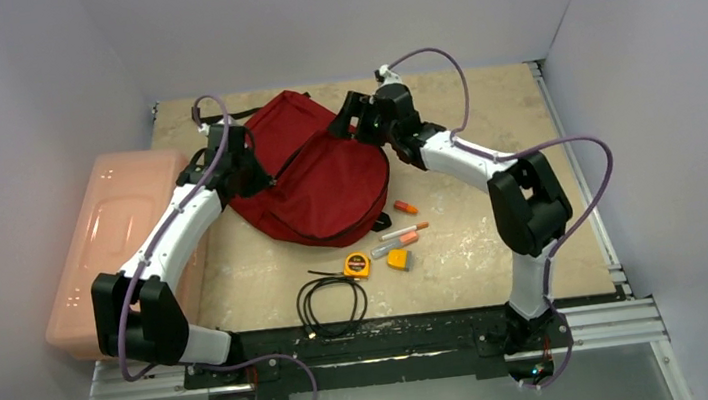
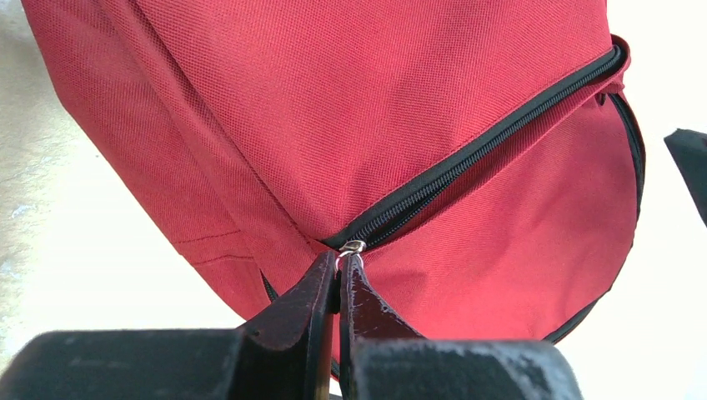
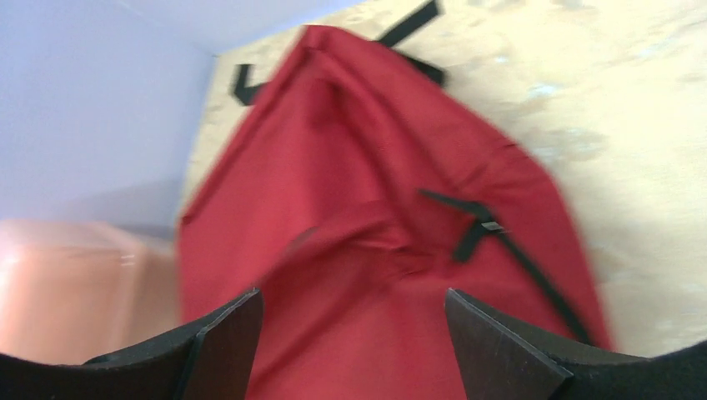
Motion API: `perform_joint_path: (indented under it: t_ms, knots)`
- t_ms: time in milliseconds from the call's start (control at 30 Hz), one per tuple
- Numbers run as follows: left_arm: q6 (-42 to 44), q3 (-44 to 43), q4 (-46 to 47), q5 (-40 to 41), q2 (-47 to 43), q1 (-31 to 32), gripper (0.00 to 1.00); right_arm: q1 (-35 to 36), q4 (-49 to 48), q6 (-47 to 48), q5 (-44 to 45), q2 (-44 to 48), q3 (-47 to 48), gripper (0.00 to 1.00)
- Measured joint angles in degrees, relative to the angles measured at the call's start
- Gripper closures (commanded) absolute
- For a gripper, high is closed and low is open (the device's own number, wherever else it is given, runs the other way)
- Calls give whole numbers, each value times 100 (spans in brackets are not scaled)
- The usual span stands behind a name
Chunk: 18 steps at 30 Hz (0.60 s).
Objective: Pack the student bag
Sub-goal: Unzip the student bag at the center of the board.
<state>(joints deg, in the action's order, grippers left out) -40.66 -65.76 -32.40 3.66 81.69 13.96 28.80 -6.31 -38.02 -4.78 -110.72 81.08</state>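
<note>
Nearest the lens, black base rail (image 1: pixel 386 342) carrying both arm mounts, set along the near edge of the tabletop (image 1: pixel 507 253). Tabletop surface beige, mottled and matt, closed in at the far, left and right sides by plain pale grey walls (image 1: pixel 339 10), with aluminium framing along the right edge. Student bag (image 1: pixel 322 178) lying flat in the far left-centre of the tabletop, front panel upward. Long axis diagonal, from the far edge toward the near right; rounded end pointing near-right, black strap ends trailing at the far-left end. Left tool (image 2: pixel 340 262) pinched shut on the small metal zipper pull (image 2: pixel 352 247) at one end of a black zipper (image 2: pixel 475 158) on the bag's left side. Right tool (image 3: pixel 354 304) spread wide, gripping nothing, over the bag's far-right edge. Pale pink box (image 1: pixel 122 226) along the tabletop's left edge, just beside the bag. On the near side of the bag: coiled black cable (image 1: pixel 332 303), yellow tape measure (image 1: pixel 357 264), orange-capped markers (image 1: pixel 405 239).
</note>
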Motion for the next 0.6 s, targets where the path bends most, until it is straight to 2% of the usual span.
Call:
perform_joint_path:
  t_ms: [100,200,300,467,500,600]
  knots:
    - [-2,0,11,-68,11,0,100,310,-116,-621,-20,197,63,18]
    - [-2,0,15,-131,46,0,100,590,-192,-1067,-120,-33,326,19]
    - [0,0,15,-170,87,0,100,817,-149,-1307,-66,-452,601,27]
    - [26,0,11,-210,92,-2,100,852,-125,-1462,181,-647,387,53]
    - [48,0,13,-219,92,-2,96,839,-201,-1467,232,-608,260,65]
    - [131,0,13,-271,81,-2,78,815,-437,-1436,256,-538,-13,86]
